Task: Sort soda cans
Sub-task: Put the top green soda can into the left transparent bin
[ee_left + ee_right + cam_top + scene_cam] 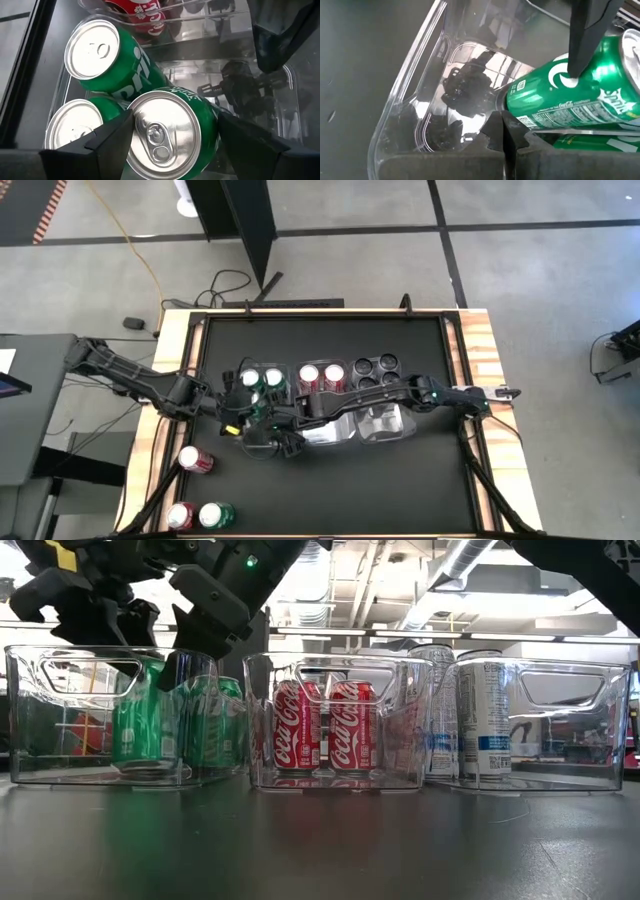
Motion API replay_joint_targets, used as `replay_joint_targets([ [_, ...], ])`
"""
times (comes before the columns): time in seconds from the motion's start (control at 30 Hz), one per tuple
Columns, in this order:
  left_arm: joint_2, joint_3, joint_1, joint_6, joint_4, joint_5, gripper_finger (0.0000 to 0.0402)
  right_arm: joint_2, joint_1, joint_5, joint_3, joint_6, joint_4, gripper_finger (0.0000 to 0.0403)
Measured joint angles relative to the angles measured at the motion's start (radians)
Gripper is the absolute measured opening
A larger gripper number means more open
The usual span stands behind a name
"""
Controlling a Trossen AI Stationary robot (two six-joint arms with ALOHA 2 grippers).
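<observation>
Loose cans: one red (179, 516) and one green (216, 514) stand at the near left corner of the table (400, 490); another red one (196, 461) stands upright just beyond.
Left gripper (170, 131): over the left tray (60, 720), jaws clamped on a green can (167, 131) at its near side.
Right gripper (514, 131): reaches across into the same tray, jaws together, beside the held can.
Left tray, far side: two more green cans (102, 56).
Middle tray (345, 665): red cans (322, 725).
Right tray (545, 720): silver-grey cans (485, 720).
</observation>
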State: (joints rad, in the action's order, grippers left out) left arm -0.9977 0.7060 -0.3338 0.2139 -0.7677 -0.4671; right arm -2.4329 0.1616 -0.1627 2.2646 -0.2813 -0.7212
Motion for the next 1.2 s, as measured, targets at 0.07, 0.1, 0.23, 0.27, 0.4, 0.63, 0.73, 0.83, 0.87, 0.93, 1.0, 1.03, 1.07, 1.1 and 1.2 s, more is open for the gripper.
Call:
replay_joint_targets([
  [0.07,-0.001,0.011,-0.011,0.004,-0.003,0.005,0.0281,0.000,0.000,0.000,0.000,0.000,0.003,0.0005],
  [0.1,-0.001,0.015,-0.018,0.005,0.000,0.009,0.0281,0.000,0.000,0.000,0.000,0.000,0.006,0.0005],
  [0.23,-0.001,0.017,-0.038,0.007,0.004,-0.001,0.0281,0.000,0.000,0.000,0.000,0.003,0.009,0.0005],
  [0.27,-0.001,0.017,-0.041,0.007,0.008,-0.002,0.0281,0.000,0.000,0.000,0.000,0.003,0.011,0.0005],
  [0.4,-0.001,0.017,-0.043,0.006,0.009,-0.006,0.0281,-0.001,0.000,0.000,0.000,0.003,0.014,0.0005],
  [0.63,-0.001,0.017,-0.043,-0.007,0.014,-0.008,0.0281,-0.012,-0.002,0.000,-0.007,-0.004,0.051,0.0005],
  [0.73,-0.001,0.019,-0.043,-0.018,0.013,-0.008,0.0281,-0.011,-0.003,0.000,-0.010,-0.011,0.087,0.0005],
  [0.83,-0.002,0.036,-0.043,-0.018,0.005,-0.004,0.0281,-0.011,-0.010,0.000,-0.010,-0.014,0.108,0.0005],
  [0.87,-0.002,0.041,-0.043,-0.018,0.004,-0.001,0.0281,-0.011,-0.014,0.001,-0.010,-0.012,0.110,0.0005],
  [0.93,-0.002,0.046,-0.043,-0.018,0.004,0.000,0.0281,-0.011,-0.022,0.000,-0.010,-0.008,0.116,0.0005],
  [1.0,-0.002,0.046,-0.043,-0.018,0.002,-0.001,0.0281,-0.011,-0.029,-0.001,-0.010,-0.008,0.125,0.0005],
  [1.03,-0.002,0.046,-0.043,-0.017,-0.002,-0.001,0.0281,-0.011,-0.031,-0.002,-0.010,-0.008,0.130,0.0005],
  [1.07,-0.002,0.046,-0.043,-0.016,-0.006,-0.002,0.0281,-0.011,-0.034,-0.002,-0.010,-0.008,0.129,0.0005],
  [1.1,-0.002,0.047,-0.043,-0.016,-0.007,-0.002,0.0281,-0.011,-0.037,-0.002,-0.010,-0.008,0.127,0.0005],
  [1.2,-0.002,0.047,-0.043,-0.016,-0.007,-0.005,0.0281,-0.011,-0.040,-0.002,-0.010,-0.008,0.130,0.0005],
])
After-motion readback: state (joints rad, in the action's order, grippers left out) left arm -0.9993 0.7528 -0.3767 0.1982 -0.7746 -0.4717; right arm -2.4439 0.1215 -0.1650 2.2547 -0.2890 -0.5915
